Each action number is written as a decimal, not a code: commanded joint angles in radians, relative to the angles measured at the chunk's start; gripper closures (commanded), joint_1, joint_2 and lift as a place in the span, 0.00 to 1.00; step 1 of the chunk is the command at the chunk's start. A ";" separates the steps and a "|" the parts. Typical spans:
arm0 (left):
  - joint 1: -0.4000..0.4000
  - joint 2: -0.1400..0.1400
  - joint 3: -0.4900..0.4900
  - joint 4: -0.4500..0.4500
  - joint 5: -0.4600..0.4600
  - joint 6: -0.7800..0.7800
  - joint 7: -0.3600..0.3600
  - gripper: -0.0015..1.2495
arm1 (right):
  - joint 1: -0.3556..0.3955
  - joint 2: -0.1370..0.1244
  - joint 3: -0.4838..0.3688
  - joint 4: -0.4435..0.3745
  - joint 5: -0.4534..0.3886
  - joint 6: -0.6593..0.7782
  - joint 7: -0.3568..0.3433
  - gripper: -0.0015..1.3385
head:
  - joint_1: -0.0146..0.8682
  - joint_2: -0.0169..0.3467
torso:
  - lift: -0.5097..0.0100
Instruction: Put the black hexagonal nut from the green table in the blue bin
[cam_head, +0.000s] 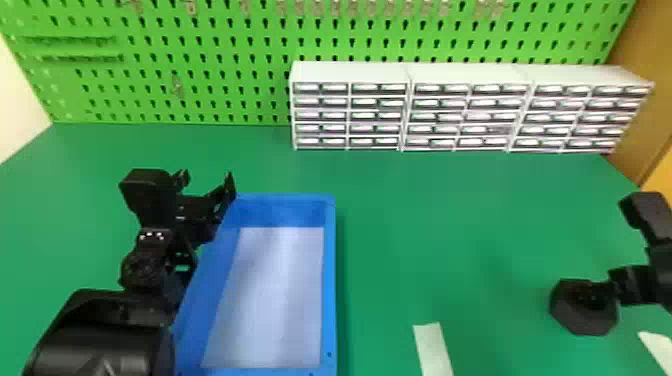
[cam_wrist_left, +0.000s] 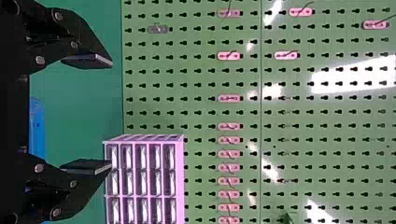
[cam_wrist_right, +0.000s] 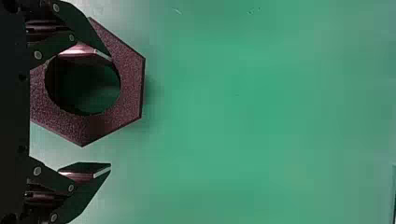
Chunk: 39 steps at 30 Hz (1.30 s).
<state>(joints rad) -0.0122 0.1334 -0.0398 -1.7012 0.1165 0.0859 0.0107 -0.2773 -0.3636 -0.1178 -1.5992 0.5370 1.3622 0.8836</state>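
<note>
At the right of the head view, my right gripper (cam_head: 600, 292) is over the black hexagonal nut (cam_head: 585, 320), which is on the green table (cam_head: 450, 225). In the right wrist view the right gripper (cam_wrist_right: 111, 113) is open; one finger overlaps the round hole of the nut (cam_wrist_right: 112, 123), the other is outside its edge. I cannot tell whether they touch. The blue bin (cam_head: 329, 280) stands left of centre, with a pale bottom. Beside its far left corner is my left gripper (cam_head: 206, 179). The left gripper (cam_wrist_left: 111, 114) is open, with nothing between its fingers in the left wrist view.
White drawer cabinets (cam_head: 350, 72) line the table's back right, before a green pegboard (cam_head: 200, 60). Pale strips lie near the front, one (cam_head: 433, 347) between bin and nut, another (cam_head: 657, 347) at the right edge. The left arm (cam_head: 110, 325) runs along the bin's left side.
</note>
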 joint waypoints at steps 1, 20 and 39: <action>0.000 0.000 0.000 0.000 0.000 0.000 0.000 0.39 | 0.001 0.000 -0.005 0.015 -0.002 -0.009 0.000 0.34 | 0.79 0.19 | 0.79; -0.002 0.000 -0.002 0.000 -0.001 0.000 0.000 0.39 | 0.000 0.000 0.006 0.036 0.012 -0.008 0.000 0.56 | 0.79 0.19 | 0.79; -0.002 0.000 -0.002 0.000 -0.003 0.000 0.000 0.39 | -0.010 -0.008 0.030 0.036 0.078 -0.002 0.058 0.75 | 0.79 0.19 | 0.79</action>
<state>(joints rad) -0.0138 0.1334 -0.0414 -1.7012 0.1136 0.0859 0.0107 -0.2839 -0.3688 -0.0897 -1.5631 0.5899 1.3606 0.9218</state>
